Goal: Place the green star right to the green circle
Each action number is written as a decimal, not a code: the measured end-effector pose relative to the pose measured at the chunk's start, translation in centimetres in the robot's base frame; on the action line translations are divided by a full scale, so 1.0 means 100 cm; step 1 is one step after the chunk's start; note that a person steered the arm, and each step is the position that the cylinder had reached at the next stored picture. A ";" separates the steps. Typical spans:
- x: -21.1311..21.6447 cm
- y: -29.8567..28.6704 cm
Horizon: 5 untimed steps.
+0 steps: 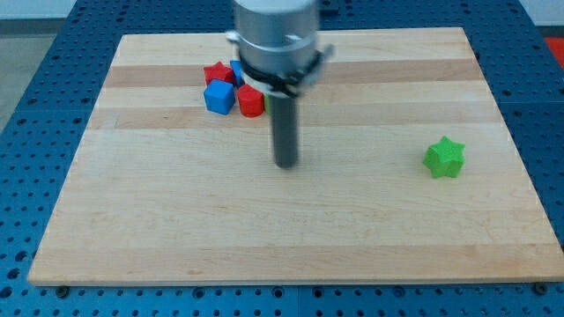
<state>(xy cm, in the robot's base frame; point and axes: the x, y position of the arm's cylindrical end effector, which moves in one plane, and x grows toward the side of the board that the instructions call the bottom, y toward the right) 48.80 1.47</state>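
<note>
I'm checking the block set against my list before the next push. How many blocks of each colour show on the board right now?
Red: 2, a red block and a red block nearer my tip
Blue: 2, a blue cube and a blue block mostly hidden behind the arm
Green: 2, the green star and a green block mostly hidden behind the arm
Total: 6 visible; only a sliver of the green circle shows.

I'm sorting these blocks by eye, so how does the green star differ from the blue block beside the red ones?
The green star is green with pointed lobes; the blue block is blue and boxy, cube-like.
The green star stands alone at the view's right; the blue block touches red blocks at the view's upper left.
My tip lies between them, touching neither.
Both rest on the wooden board and look similar in size.
</note>
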 end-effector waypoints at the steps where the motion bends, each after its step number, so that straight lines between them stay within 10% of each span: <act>1: 0.041 0.079; 5: -0.060 0.130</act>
<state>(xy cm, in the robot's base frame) 42.80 14.42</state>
